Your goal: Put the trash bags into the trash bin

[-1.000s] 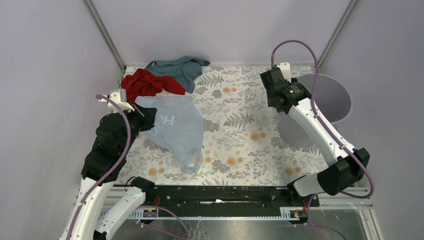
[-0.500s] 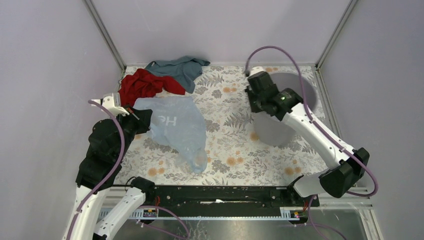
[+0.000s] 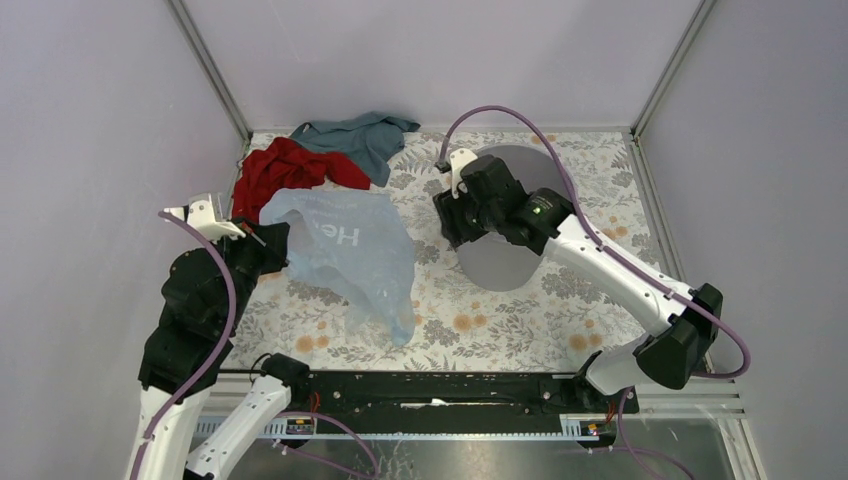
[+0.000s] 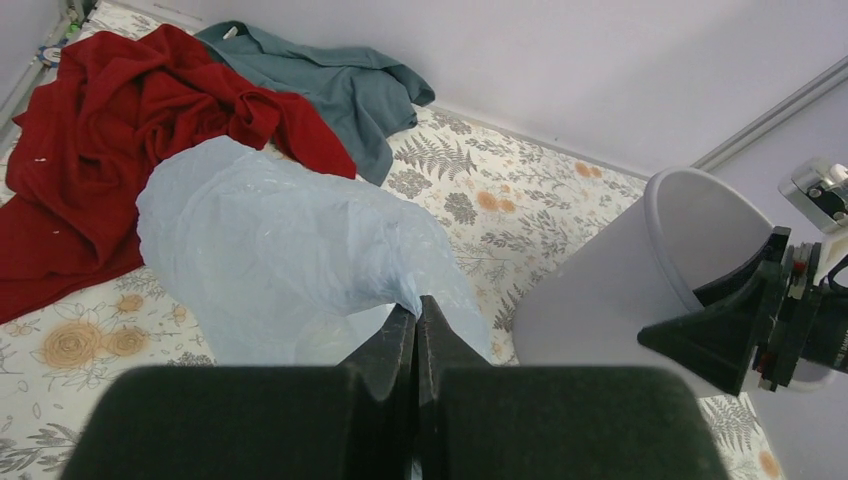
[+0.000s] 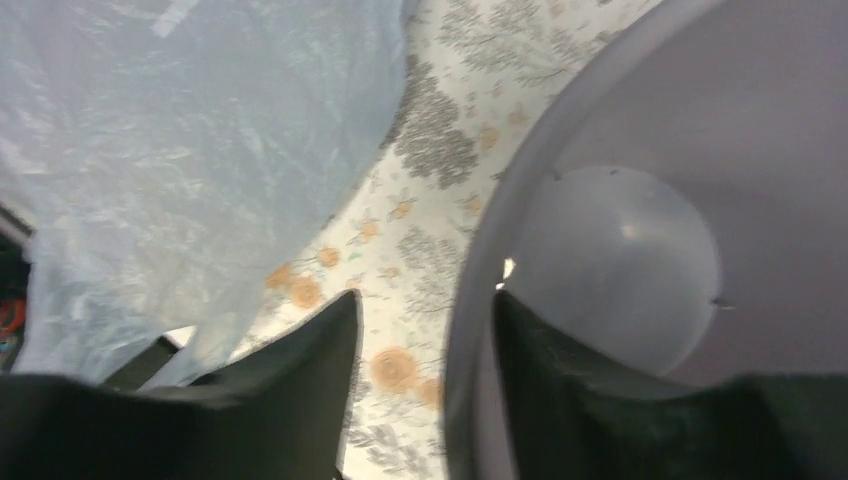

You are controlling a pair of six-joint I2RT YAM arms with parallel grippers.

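L gripper (image 4: 417, 305) is pinching the pale blue trash bag (image 3: 350, 250), fingers pressed together, lifting it off the floral mat (image 3: 560, 310). R gripper (image 5: 425, 320) is open around the grey trash bin's rim, having just let go of it, the bin standing upright w/ mouth up, prob. for an easy drop-in.

Four kinds of thing, six in all
One trash bag (image 3: 350, 250), one trash bin (image 3: 500, 268), two cloths, a red cloth (image 3: 285, 170) and a teal-grey cloth (image 3: 360, 135), plus two grippers: left gripper (image 4: 416, 305), right gripper (image 5: 425, 300)

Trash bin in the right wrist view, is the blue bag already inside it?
No, the trash bin shows its bare grey floor, and the blue bag is outside, left of its rim.
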